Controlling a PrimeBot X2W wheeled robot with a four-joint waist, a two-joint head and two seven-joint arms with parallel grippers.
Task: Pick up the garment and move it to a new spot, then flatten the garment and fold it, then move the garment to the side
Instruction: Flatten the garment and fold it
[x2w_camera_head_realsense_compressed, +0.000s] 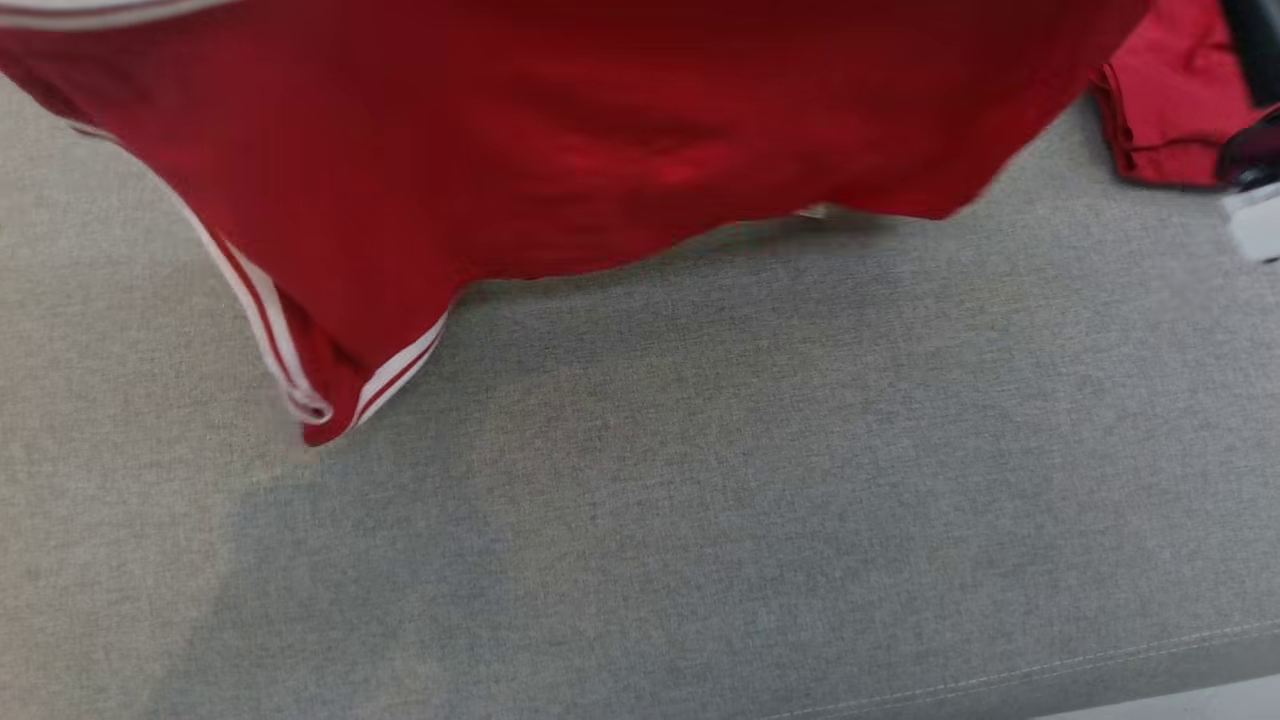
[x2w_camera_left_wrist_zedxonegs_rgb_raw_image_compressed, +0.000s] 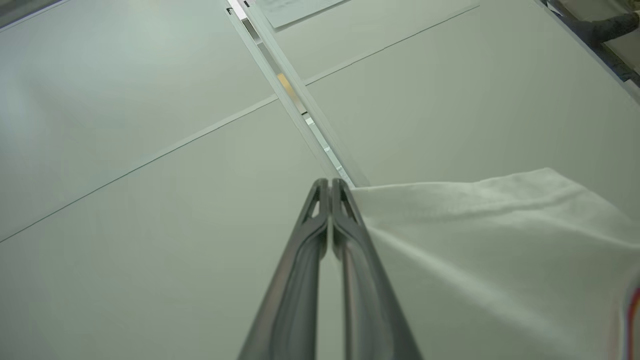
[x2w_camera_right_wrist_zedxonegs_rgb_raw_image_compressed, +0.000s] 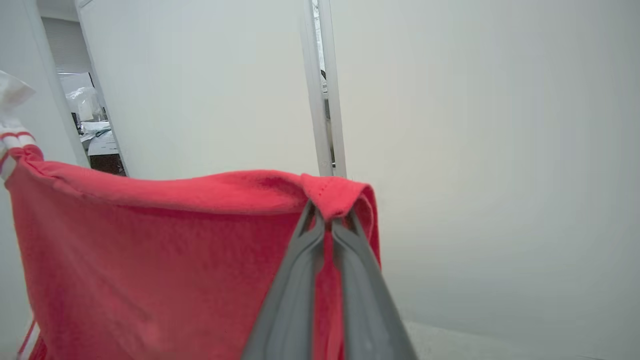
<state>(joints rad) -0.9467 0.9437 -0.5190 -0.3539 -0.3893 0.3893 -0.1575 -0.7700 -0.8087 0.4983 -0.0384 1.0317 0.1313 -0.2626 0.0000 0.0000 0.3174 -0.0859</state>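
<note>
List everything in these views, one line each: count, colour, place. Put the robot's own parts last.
garment: one, red with white stripes, held up and hanging above the cushion.
red cloth: one, red, lying folded on the cushion at the head view's upper right.
cushion: one, grey woven fabric, across the head view's lower part.
wall panels: several, pale, behind the garment in the wrist views.
left gripper: one, dark grey, shut on a white part of the garment.
right gripper: one, dark grey, shut on the garment's red top edge.
</note>
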